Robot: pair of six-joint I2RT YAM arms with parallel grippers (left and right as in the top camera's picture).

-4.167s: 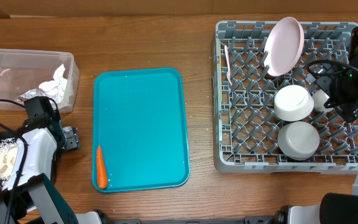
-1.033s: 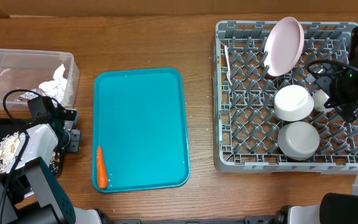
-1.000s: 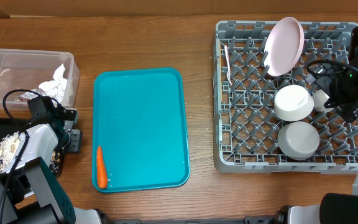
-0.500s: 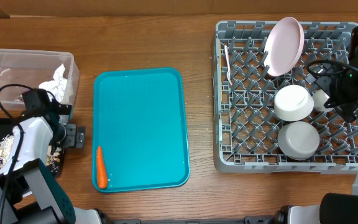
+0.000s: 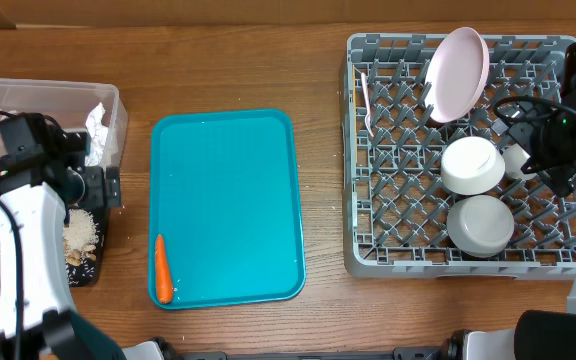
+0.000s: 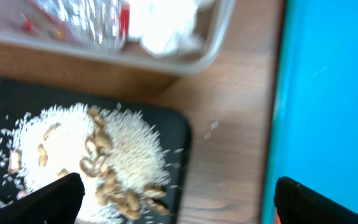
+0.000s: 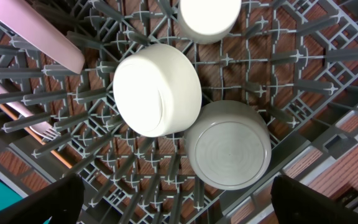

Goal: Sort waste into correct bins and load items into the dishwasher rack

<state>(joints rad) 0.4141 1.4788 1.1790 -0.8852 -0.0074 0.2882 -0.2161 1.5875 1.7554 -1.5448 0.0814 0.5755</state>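
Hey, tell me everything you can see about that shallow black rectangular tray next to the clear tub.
The shallow black rectangular tray looks like matte plastic with a low rim and rounded corners. It lies flat on the wooden table. A thin strip of wood separates it from the clear plastic tub, and a wider one from the flat teal tray. It holds a heap of white rice mixed with pale nut pieces, with stray grains scattered around.

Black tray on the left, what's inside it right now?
The black tray holds a heap of rice and nuts. Overhead, the left arm covers much of it; the wrist view cuts off its lower part.
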